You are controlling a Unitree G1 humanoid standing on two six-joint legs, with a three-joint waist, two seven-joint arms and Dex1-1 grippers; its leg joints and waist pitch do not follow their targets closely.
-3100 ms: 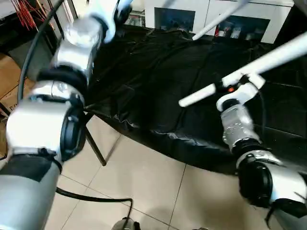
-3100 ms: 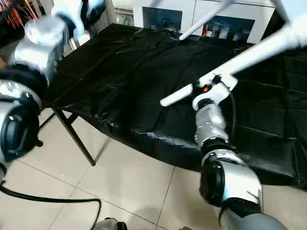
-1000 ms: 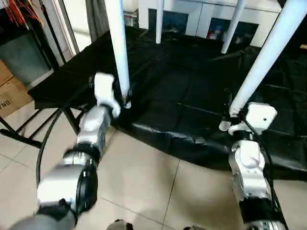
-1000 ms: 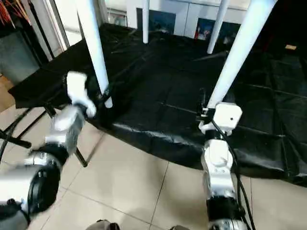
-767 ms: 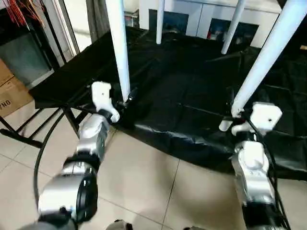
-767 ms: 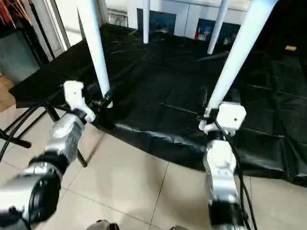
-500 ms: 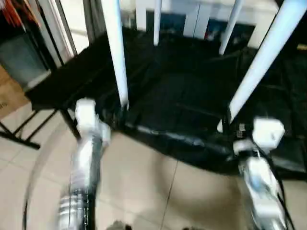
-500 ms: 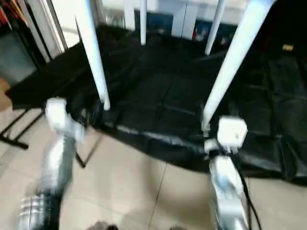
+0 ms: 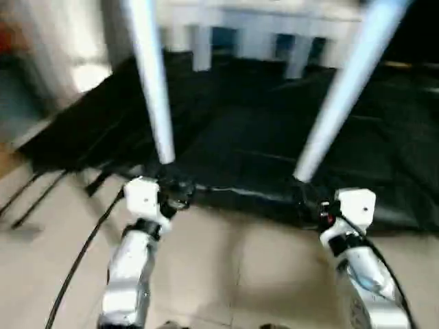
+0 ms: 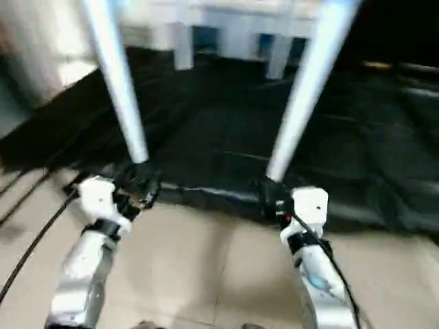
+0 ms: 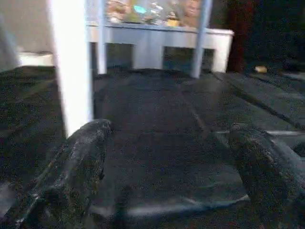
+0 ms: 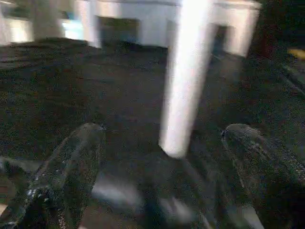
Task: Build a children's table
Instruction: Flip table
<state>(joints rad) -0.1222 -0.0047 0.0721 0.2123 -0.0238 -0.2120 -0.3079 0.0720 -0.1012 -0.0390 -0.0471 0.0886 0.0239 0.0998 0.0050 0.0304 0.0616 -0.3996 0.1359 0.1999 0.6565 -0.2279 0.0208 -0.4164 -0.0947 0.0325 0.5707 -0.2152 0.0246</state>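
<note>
The children's table (image 9: pixel 274 10) stands upright on the black-sheeted counter (image 9: pixel 384 157), filling the upper part of the head view. Its top is out of frame, above the upper edge. Four white legs come down from it onto the black sheet. The two near legs are large in the frame: the near left leg (image 9: pixel 152 89) drops from the upper left to the counter's front edge, and the near right leg (image 9: pixel 346 92) slants down from the upper right to the front edge. The two far legs (image 9: pixel 201 49) are short stubs near the top centre. All four legs look round, smooth and tapered, narrower at the foot. Judging from this, the assembly looks essentially finished: the legs seem seated in the top and the table rests on its own feet, though the corner sockets are out of frame and can't be checked. What seems left is only for the arms to clear away. The left gripper (image 9: pixel 180 192) sits in the lower left of the frame, just below the foot of the near left leg, its black fingers (image 11: pixel 76 167) spread wide and released, grasping nothing; in the left wrist view the leg stands beyond one finger. The right gripper (image 9: pixel 310 200) sits in the lower right, just below the foot of the near right leg, fingers likewise spread wide and empty, with the leg standing in the gap beyond them in the right wrist view. Pale floor tiles (image 9: pixel 240 274) lie below the counter.
</note>
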